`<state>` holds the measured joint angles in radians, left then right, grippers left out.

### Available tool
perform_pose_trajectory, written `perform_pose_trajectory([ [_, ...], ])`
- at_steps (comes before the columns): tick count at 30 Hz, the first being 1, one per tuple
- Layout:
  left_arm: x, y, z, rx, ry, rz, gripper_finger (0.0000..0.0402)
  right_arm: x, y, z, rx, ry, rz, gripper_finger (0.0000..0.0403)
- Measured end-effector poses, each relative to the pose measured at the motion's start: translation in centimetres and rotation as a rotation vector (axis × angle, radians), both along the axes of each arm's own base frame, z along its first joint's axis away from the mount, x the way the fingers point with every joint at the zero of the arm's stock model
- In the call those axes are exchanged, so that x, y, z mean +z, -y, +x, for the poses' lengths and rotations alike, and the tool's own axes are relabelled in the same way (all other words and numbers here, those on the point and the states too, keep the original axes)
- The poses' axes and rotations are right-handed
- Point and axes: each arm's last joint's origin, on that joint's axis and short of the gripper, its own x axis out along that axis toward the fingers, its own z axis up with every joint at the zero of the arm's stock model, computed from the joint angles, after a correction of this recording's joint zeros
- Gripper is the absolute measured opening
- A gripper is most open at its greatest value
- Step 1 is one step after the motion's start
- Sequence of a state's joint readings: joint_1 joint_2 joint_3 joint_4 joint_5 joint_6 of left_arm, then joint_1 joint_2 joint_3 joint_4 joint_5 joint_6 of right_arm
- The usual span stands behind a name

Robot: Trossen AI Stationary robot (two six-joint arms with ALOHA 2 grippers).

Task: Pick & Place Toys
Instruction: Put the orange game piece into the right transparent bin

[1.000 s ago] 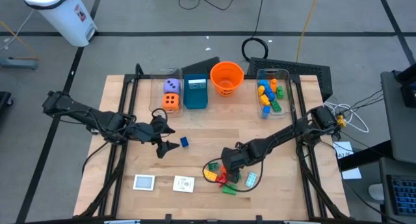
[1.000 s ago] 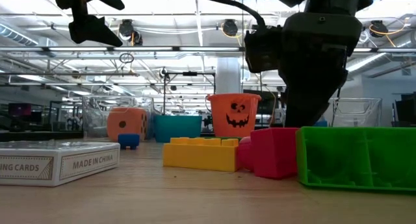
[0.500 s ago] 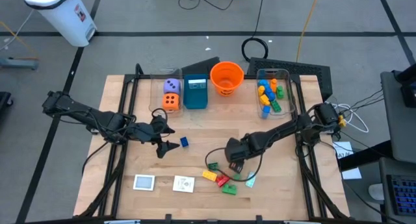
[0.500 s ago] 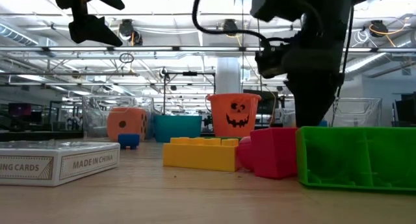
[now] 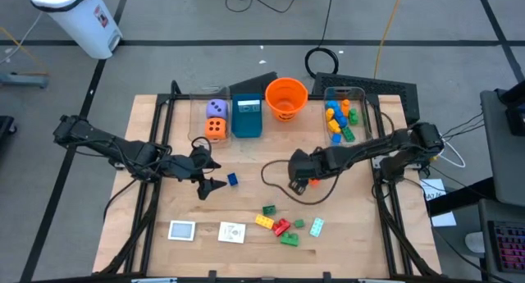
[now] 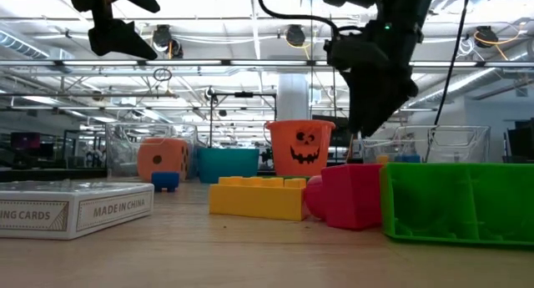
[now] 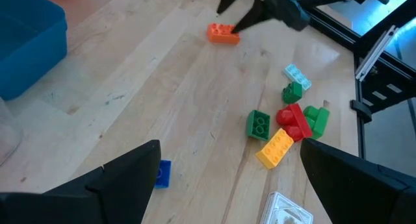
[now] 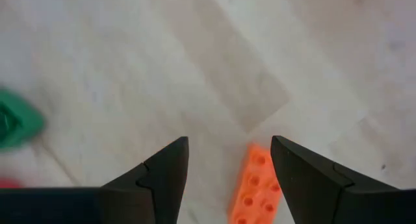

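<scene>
My right gripper (image 5: pixel 298 182) hovers over the table's middle, part open above an orange brick (image 8: pixel 256 185), which also shows in the left wrist view (image 7: pixel 222 33). A pile of loose bricks lies near the front edge: green (image 5: pixel 268 210), yellow (image 5: pixel 264 221), red (image 5: pixel 281 227) and light blue (image 5: pixel 317 226). My left gripper (image 5: pixel 211 184) is open and empty above the table, beside a small blue brick (image 5: pixel 232 180). Two white cards (image 5: pixel 182 230) (image 5: pixel 232 232) lie at the front left. A purple die (image 5: pixel 216 109) and an orange die (image 5: pixel 215 129) sit in a clear bin. My right gripper has nothing between its two fingers, which point slanting down from the table's right. The orange brick lies beneath the fingers, touching neither. It rests on the table.
At the back stand a teal box (image 5: pixel 246 117), an orange bucket (image 5: pixel 286 98) and a clear bin (image 5: pixel 342 123) holding several bricks. A black cable loops on the table by my right gripper (image 5: pixel 271 172). Bare wood lies between the two arms.
My right gripper has risen from the brick pile and gone toward the table's far edge and a little right, with nothing in its fingers. The bricks of the pile stay on the table, now uncovered.
</scene>
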<state>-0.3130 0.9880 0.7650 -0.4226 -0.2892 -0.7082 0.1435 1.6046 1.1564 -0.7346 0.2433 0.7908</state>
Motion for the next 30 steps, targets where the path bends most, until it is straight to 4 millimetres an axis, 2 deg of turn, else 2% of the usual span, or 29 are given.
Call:
perform_pose_trajectory([
  [16,0.0,0.0,0.0,-0.009,-0.002,0.013,0.0379,-0.1,0.7,-1.1,-0.237,-0.058,0.034,0.0212],
  [30,0.0,0.0,0.0,-0.009,-0.001,0.013,0.0379,-4.5,0.5,-3.1,-0.308,-0.125,0.198,0.0212],
])
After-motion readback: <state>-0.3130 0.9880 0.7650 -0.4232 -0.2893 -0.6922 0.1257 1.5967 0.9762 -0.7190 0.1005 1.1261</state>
